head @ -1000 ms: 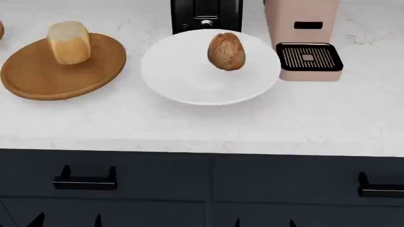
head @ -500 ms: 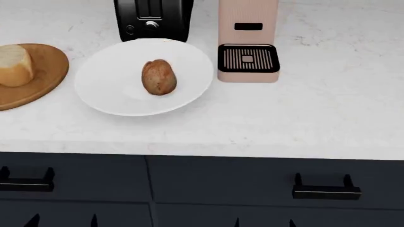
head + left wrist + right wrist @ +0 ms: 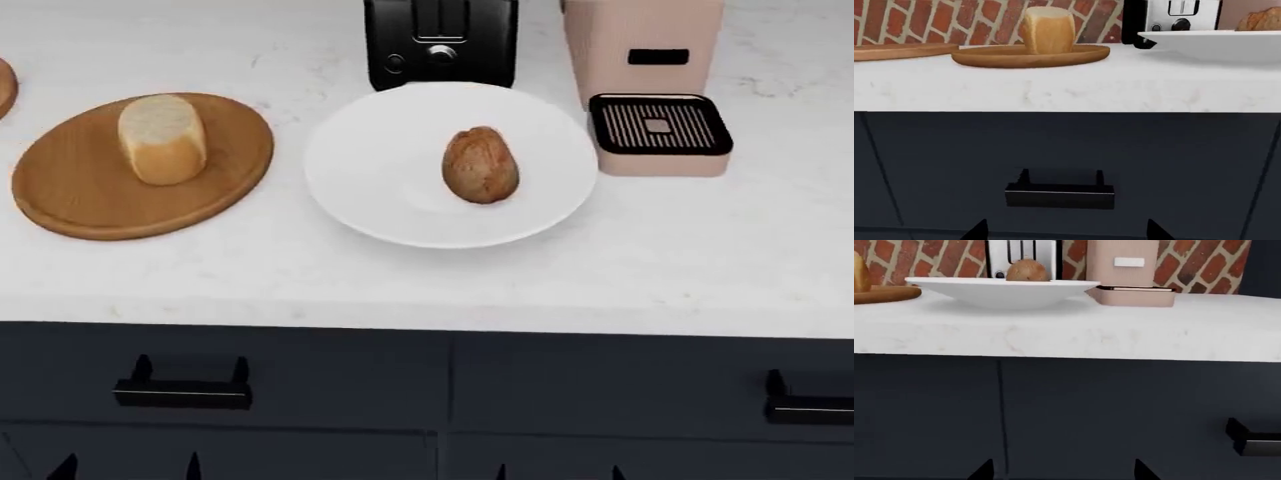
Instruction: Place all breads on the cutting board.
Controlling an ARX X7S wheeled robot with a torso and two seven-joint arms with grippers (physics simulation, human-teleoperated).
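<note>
The pale loaf chunk [image 3: 163, 138] [image 3: 1048, 30] stands on a round wooden plate with a raised rim [image 3: 80, 200] [image 3: 987, 56]. The dark speckled roll [image 3: 481, 165] [image 3: 1027, 271] lies on a white plate [image 3: 374, 180] [image 3: 987, 290]. Only a brown sliver of the cutting board [image 3: 4, 86] shows at the head view's left edge; in the left wrist view the board [image 3: 901, 50] is a flat slab beyond the wooden plate. My left gripper [image 3: 130, 468] [image 3: 1064, 232] and right gripper [image 3: 558, 472] [image 3: 1061, 471] hang open and empty, low in front of the dark cabinet, below the counter.
A black toaster [image 3: 441, 40] and a pink coffee machine [image 3: 647, 80] stand at the back of the white marble counter [image 3: 400, 280]. Dark drawer fronts with black handles [image 3: 183, 390] [image 3: 807, 405] face both grippers. A brick wall [image 3: 954, 20] rises behind.
The head view swung right half a second ago and has swung back left. The breads and plates keep their places; both grippers moved with the view.
</note>
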